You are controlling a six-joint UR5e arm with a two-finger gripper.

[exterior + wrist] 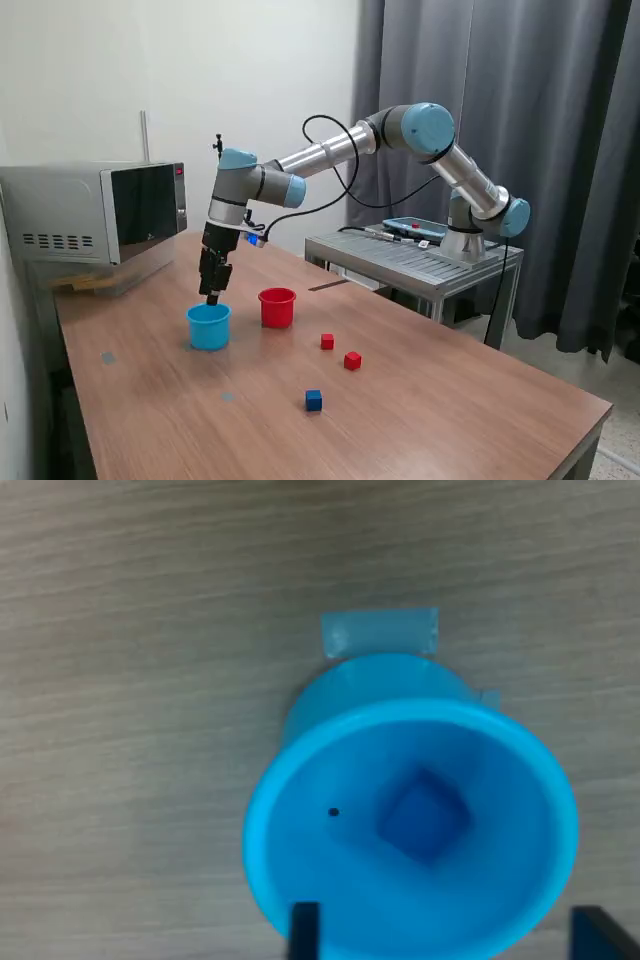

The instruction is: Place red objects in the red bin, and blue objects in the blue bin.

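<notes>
Cyan cup (300, 780) holds one blue cube (423, 815); jaws spread above, empty; red cup (277, 307) beside.

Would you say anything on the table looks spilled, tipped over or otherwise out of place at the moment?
Nothing stands out. The blue cup and red cup stand upright, a blue cube lies inside the blue cup, and two red cubes and another blue cube sit on the table.

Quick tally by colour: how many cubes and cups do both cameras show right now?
Red cubes: 2
Dark blue cubes: 2, one on the table, one inside the light blue cup
Red cup: 1
Light blue cup: 1
Total: 6
</notes>
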